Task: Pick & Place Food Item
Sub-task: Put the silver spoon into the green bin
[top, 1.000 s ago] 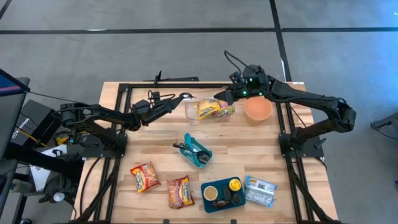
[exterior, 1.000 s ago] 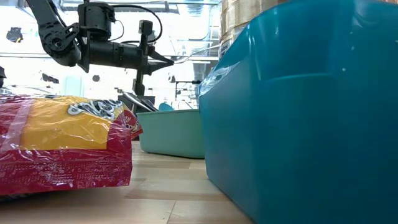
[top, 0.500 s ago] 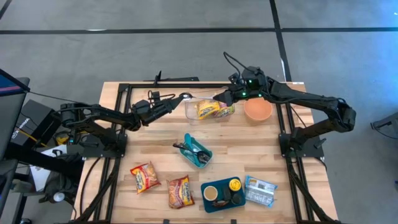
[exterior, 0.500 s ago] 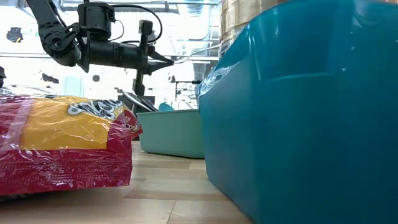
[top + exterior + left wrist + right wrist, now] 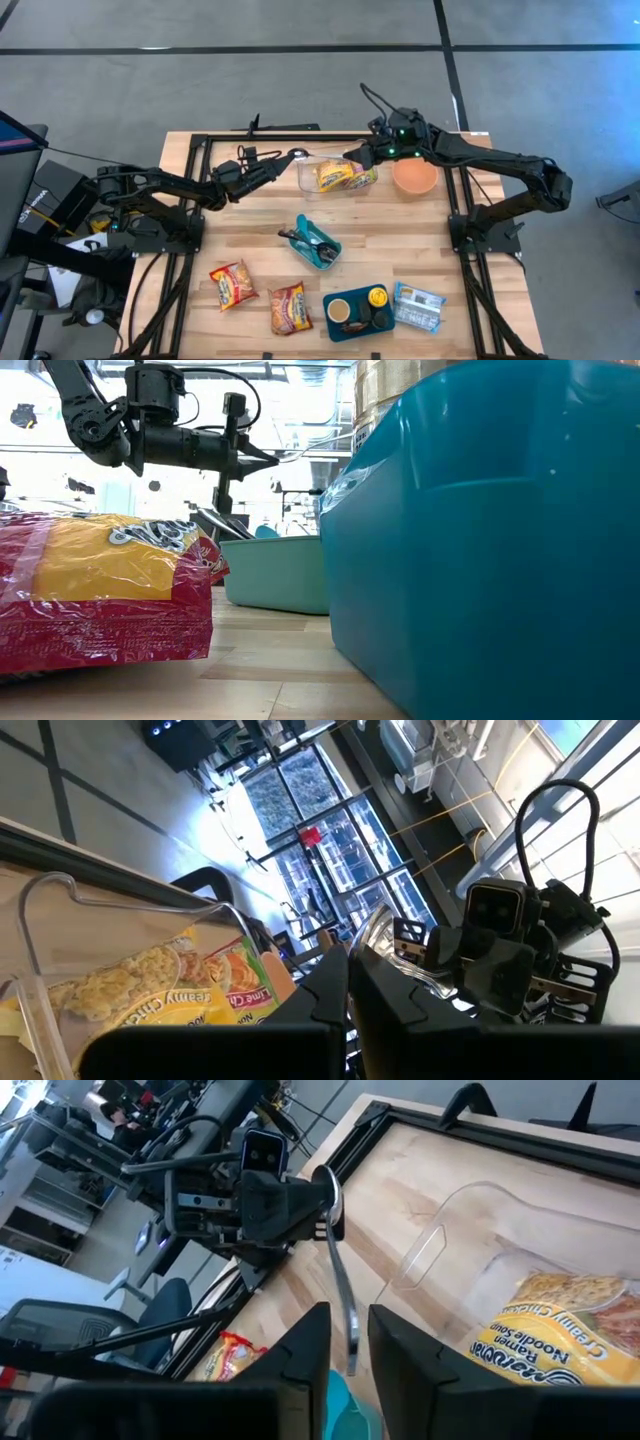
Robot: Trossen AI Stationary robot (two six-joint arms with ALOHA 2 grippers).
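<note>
The right gripper (image 5: 348, 1365) hangs over the far side of the table, at the edge of the clear tub (image 5: 305, 172). Its jaws are narrowly apart, one on either side of the handle end of a spoon (image 5: 338, 1270), and no pinch on the handle shows. The left gripper (image 5: 272, 170) faces it from across the tub, closed on the spoon close to its bowl, so the spoon spans the gap between the two arms. Two noodle packets lie inside the tub, beneath the right gripper. Two more packets (image 5: 232, 284) lie on the near side, well apart from both arms.

This looks like a spoon handover rather than a food pick, with two packets already placed. The next move probably calls for the right jaws to close squarely on the thin handle before the left lets go, or the spoon could drop into the tub.
</note>
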